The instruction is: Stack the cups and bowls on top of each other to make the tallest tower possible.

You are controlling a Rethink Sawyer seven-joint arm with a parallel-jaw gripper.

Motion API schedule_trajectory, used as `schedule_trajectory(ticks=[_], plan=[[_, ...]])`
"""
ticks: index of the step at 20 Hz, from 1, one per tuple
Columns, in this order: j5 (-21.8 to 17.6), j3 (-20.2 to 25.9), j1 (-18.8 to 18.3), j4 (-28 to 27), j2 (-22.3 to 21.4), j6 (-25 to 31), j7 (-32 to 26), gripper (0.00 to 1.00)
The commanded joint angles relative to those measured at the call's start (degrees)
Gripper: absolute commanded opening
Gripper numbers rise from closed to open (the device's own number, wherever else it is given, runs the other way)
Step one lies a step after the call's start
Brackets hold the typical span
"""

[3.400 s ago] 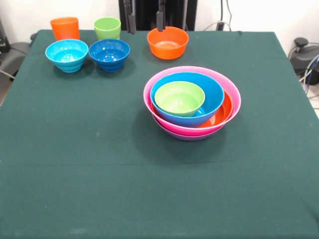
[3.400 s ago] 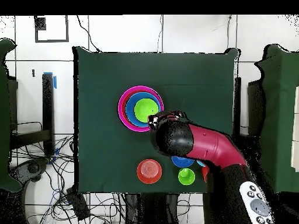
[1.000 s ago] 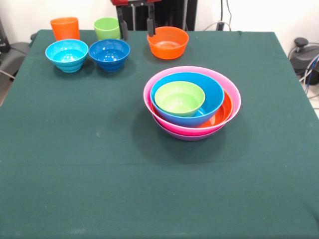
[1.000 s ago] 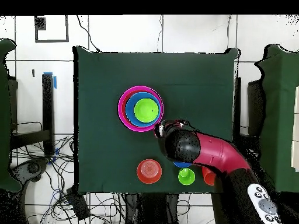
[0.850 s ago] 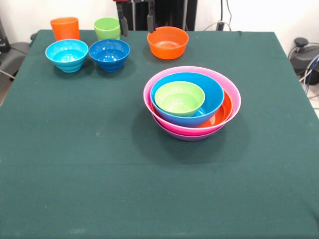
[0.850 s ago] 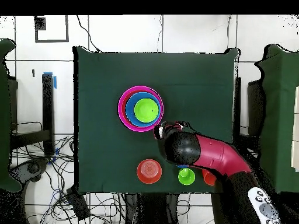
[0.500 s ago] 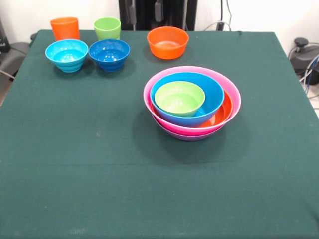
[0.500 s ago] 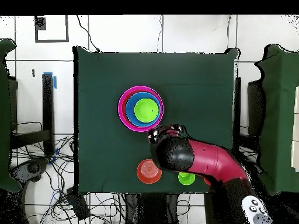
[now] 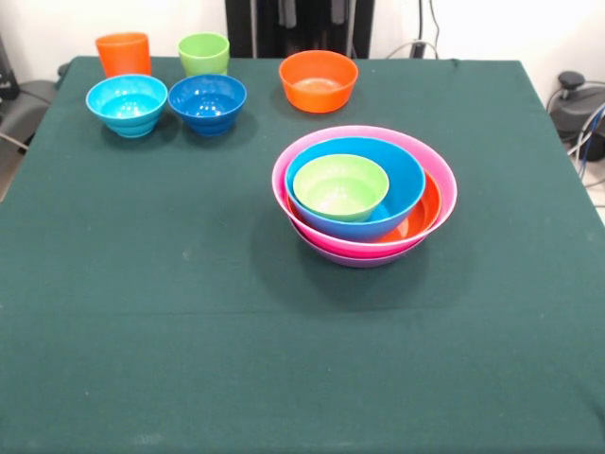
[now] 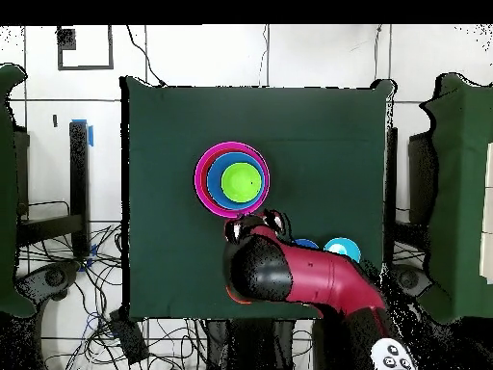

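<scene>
The tower stands mid-table: a small lime green bowl in a blue bowl, in an orange, pink and purple one. It also shows in the overhead view. A small orange bowl, a dark blue bowl, a light blue bowl, the orange cup and the lime green cup stand along the far edge. My gripper shows only its tips at the top edge, above the small orange bowl, open and empty. In the overhead view my arm hides the orange bowl and the cups.
The green table carries everything. The black pedestal stands behind the far edge. Cables and grey gear lie off the table's right side. In the overhead view the light blue bowl shows beside the arm.
The gripper has risen and moved to the picture's right along the far edge, from by the green cup to above the small orange bowl. The bowls and cups have not moved.
</scene>
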Motion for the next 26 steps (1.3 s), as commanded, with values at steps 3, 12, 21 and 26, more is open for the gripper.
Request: schedule_trajectory(ticks=[3,12,21,26], plan=[[-2.75,-1.03,1.44,7.29,6.07,-14.66,14.95,1.0],[-4.29,-3.59,3.49,4.1,11.58,-19.26,17.1,1.0],[-5.78,-1.79,1.86,3.88,11.59,-18.26,17.47,1.0],[-6.81,-0.64,0.73,2.58,12.11,-16.76,16.58,1.0]])
